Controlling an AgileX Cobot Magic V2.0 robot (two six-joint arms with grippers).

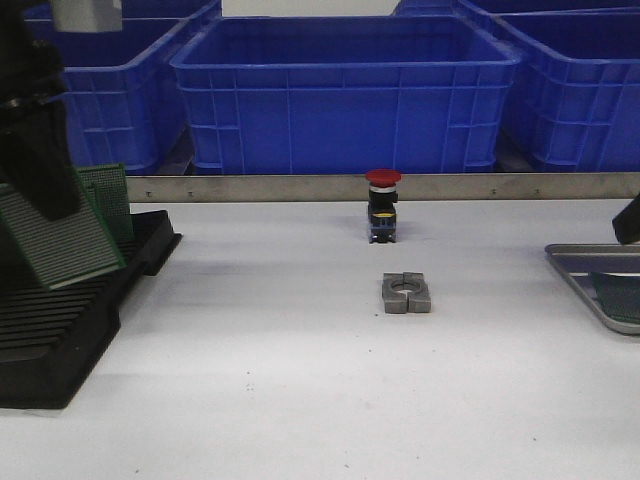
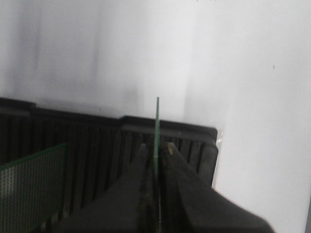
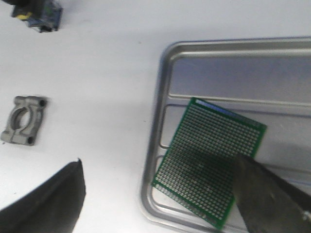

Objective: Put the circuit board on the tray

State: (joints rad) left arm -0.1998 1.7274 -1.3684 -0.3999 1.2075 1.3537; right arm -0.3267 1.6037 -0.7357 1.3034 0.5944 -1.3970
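**A:** Left gripper (image 2: 156,194) is clamped on a green circuit board (image 1: 55,235), jaws pressed flat against both faces. In the left wrist view you only see the board edge-on, a thin green line sticking out past the fingertips. It's tilted and held over the black slotted rack (image 1: 60,320) at the table's left edge, and another green board (image 1: 108,200) stands in the rack right behind it.

**B:** And the right gripper (image 3: 160,204)?

**A:** Spread wide, holding nothing, hovering over the near corner of the grey tray (image 3: 160,87). One perforated green board (image 3: 209,158) already lies flat in that tray, skewed to the rim.

**B:** Mid-table stuff?

**A:** A red-capped push button (image 1: 383,205) and a grey metal clamp block (image 1: 406,293) just in front of it. Blue bins (image 1: 340,95) along the back.
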